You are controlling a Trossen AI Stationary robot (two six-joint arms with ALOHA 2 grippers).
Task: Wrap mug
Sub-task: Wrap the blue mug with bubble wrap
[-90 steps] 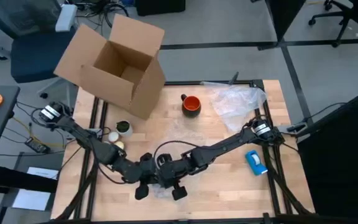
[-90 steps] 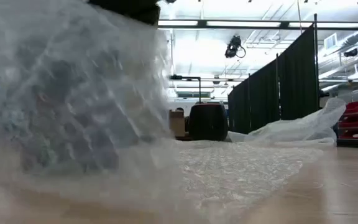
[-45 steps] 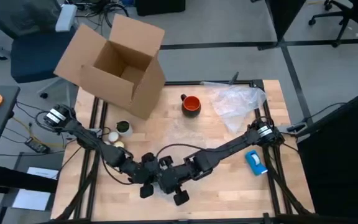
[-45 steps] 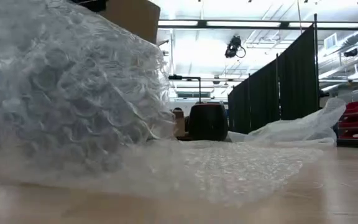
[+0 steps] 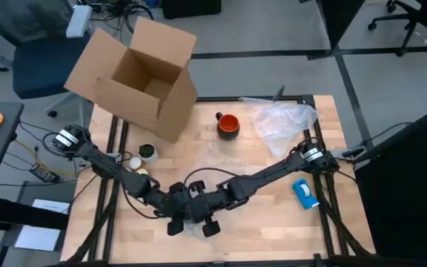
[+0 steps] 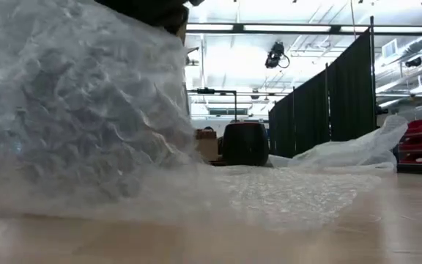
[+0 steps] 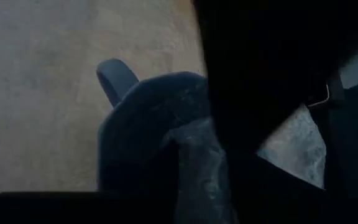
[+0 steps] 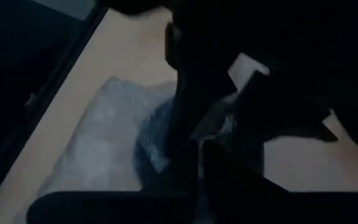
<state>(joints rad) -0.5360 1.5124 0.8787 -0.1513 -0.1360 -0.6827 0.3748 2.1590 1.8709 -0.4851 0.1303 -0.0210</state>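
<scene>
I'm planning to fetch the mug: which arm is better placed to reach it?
Neither needs to: the mug is already between them, and the left gripper and right gripper sit together at the bubble wrap.

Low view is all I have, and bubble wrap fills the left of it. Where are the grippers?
Observer: Both are at the table's near edge: the left gripper and the right gripper sit side by side on the bubble wrap.
Operator: Is that dark thing behind it the mug?
Observer: No. From above, another mug stands upright and unwrapped at the far side, orange inside.
Operator: Anything beside it?
Observer: An open cardboard box to its left and a crumpled plastic bag to its right.
</scene>
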